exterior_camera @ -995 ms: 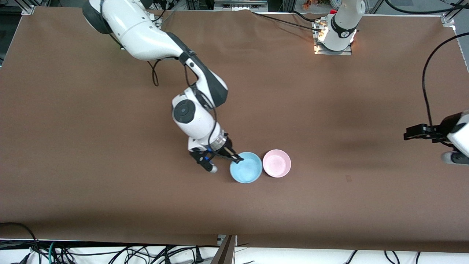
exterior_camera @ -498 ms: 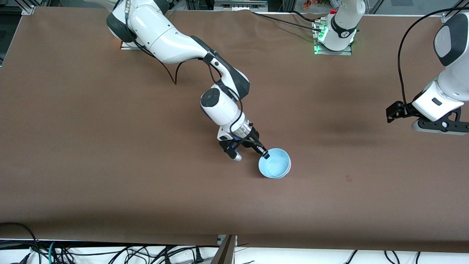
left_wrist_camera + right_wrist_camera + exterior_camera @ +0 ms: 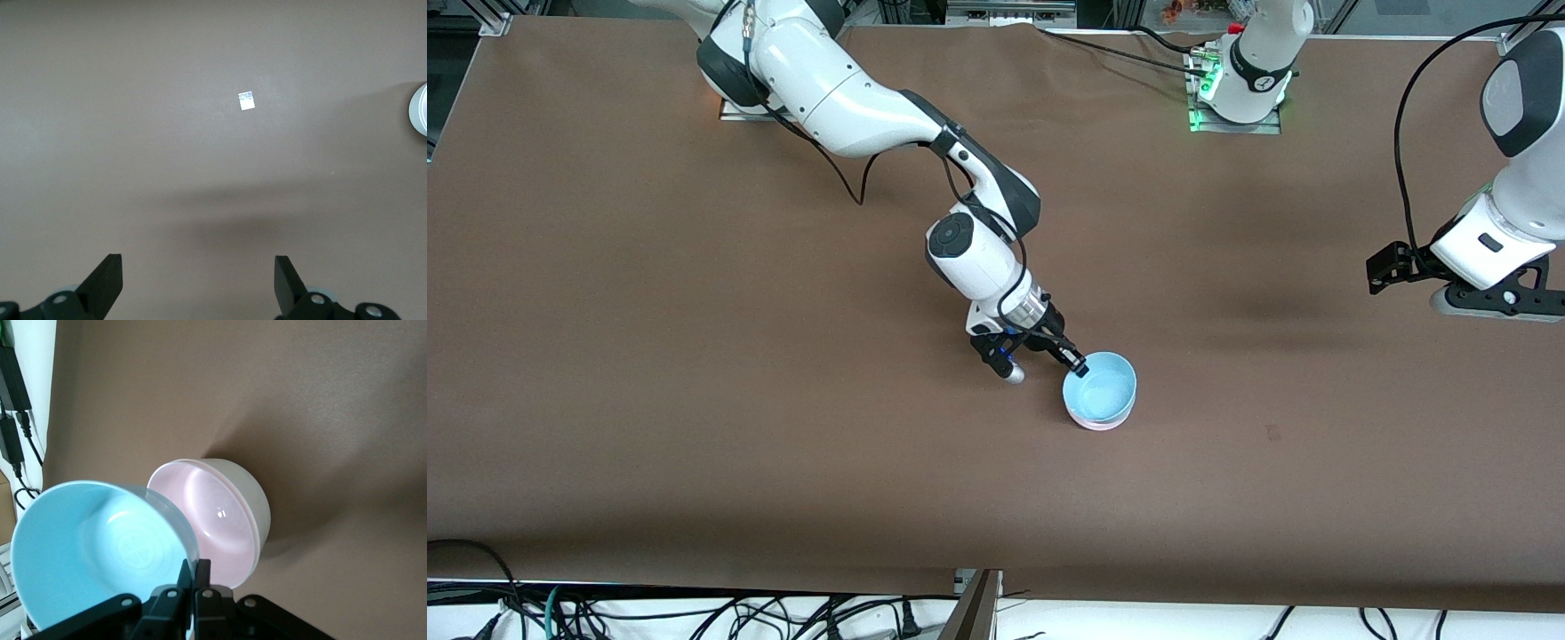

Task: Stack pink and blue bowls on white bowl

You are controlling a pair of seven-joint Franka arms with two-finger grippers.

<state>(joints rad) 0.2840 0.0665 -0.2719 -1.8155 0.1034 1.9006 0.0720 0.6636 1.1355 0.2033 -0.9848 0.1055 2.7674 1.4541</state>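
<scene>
Brown table (image 3: 694, 356), cables along its near edge. Right gripper (image 3: 1079, 365) is clamped on the rim of the blue bowl (image 3: 1103, 388), holding it tilted just over the pink bowl (image 3: 227, 520). Pink bowl sits nested in the white bowl (image 3: 257, 503) at mid-table. Left gripper (image 3: 198, 283) hangs over bare table at the left arm's end, fingers spread and holding nothing; that arm waits.

Bright even overhead light, soft shadows, sharp focus
</scene>
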